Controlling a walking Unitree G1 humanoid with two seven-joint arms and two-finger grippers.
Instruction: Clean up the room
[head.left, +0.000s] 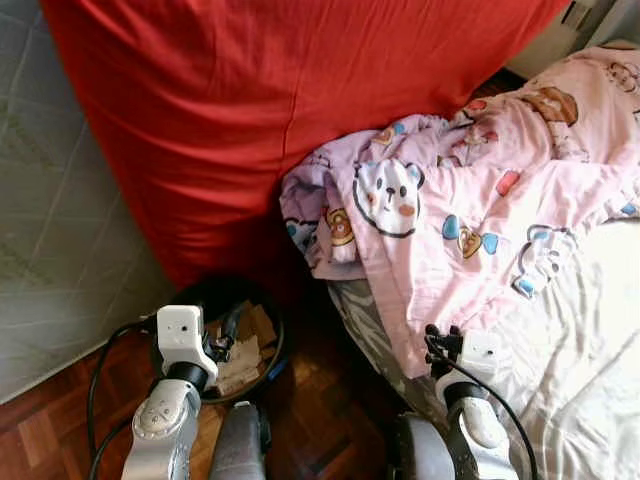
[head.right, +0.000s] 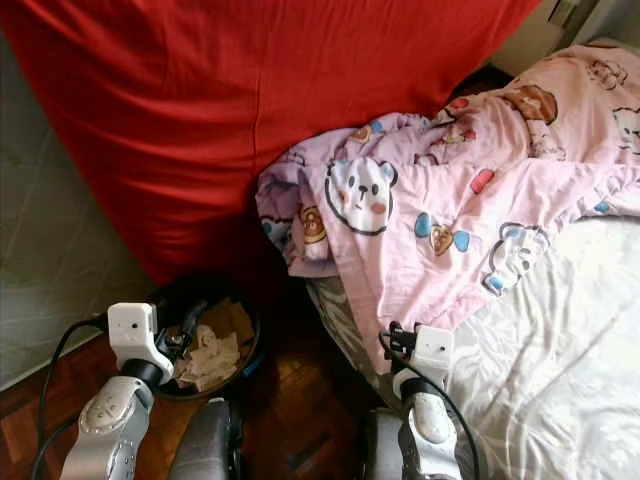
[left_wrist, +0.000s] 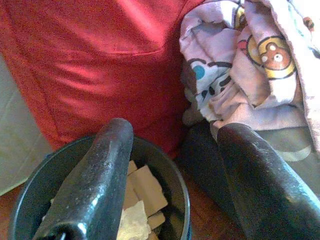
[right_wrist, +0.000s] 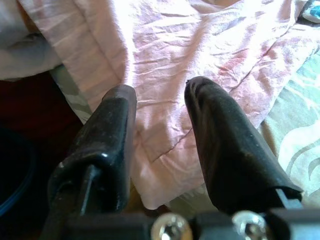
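Two grippers, both spread, empty: left gripper (left_wrist: 170, 165) above bin (head.left: 272, 352) of scrap paper (head.left: 240, 365); right gripper (right_wrist: 160, 100) beside bin, over pink blanket (head.left: 470, 210) hem. Risk: fabric slipping, dragging floorward.

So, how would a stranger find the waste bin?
Start at the big red cushion beside the bed. At its foot, on the wooden floor, stands a round dark bin under the left gripper. It alone holds crumpled paper and cardboard scraps.
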